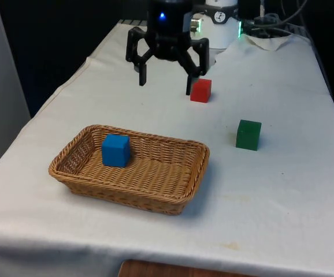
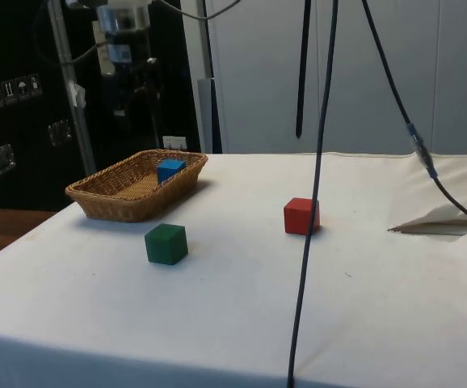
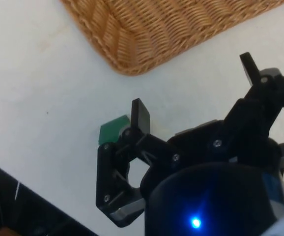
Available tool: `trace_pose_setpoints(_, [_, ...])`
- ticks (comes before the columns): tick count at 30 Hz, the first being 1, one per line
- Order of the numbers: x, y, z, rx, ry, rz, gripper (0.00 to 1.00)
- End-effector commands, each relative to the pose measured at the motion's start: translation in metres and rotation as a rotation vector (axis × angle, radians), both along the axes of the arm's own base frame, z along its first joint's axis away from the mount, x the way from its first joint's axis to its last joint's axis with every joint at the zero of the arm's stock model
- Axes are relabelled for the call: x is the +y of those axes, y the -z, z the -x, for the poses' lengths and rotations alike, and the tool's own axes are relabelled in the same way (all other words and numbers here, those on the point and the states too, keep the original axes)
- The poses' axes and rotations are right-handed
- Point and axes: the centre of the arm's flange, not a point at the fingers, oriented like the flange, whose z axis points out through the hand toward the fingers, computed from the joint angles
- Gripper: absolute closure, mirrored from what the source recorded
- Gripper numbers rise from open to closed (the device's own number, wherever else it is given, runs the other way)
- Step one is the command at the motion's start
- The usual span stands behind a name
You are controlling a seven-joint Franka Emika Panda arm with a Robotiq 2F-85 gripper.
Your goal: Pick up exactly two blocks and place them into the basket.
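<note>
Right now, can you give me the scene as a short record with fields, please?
gripper: open, empty, above the table
basket: wicker, on the white cloth
in basket: blue block
on cloth: red block; green block
progress: one block of two placed

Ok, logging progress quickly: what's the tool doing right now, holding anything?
Tool: open, holding nothing, above the basket.

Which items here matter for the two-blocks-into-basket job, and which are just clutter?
Job items:
basket
blue block, already in the basket
red block, on the cloth
green block, on the cloth
gripper, open, holding nothing

Just lying about:
hanging black cables
white cloth
</note>
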Motion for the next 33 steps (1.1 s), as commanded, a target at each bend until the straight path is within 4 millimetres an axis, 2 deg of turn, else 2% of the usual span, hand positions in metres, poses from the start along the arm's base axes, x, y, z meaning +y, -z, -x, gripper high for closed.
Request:
trace_pose_setpoints(1, [0.005,-0.004,0.003,-0.001,0.002,0.002,0.0])
trace_pose_setpoints(13, [0.043,-0.016,0.01,0.003,-0.013,-0.003,0.0])
trace_pose_setpoints(14, [0.038,-0.013,0.004,0.004,-0.013,-0.004,0.0])
trace_pose_setpoints(15, [0.042,-0.014,0.004,0.005,-0.015,-0.005,0.0])
trace_pose_setpoints(18, [0.055,-0.019,0.011,0.002,-0.017,-0.004,0.0])
trace_pose_setpoints(22, [0.067,-0.015,0.013,-0.003,-0.019,-0.01,0.0])
trace_pose_setpoints(23, [0.065,-0.016,0.006,0.006,-0.021,-0.011,0.0])
trace_pose_setpoints(24, [0.069,-0.013,0.014,-0.004,-0.019,-0.011,0.0])
trace_pose_setpoints(30, [0.083,-0.002,0.019,-0.003,-0.02,-0.02,0.0])
trace_pose_setpoints(31, [0.08,-0.002,0.01,0.012,-0.021,-0.018,0.0])
trace_pose_setpoints(32, [0.084,-0.001,0.02,-0.003,-0.02,-0.02,0.0])
trace_pose_setpoints(33, [0.086,0.0,0.021,0.001,-0.02,-0.021,0.0])
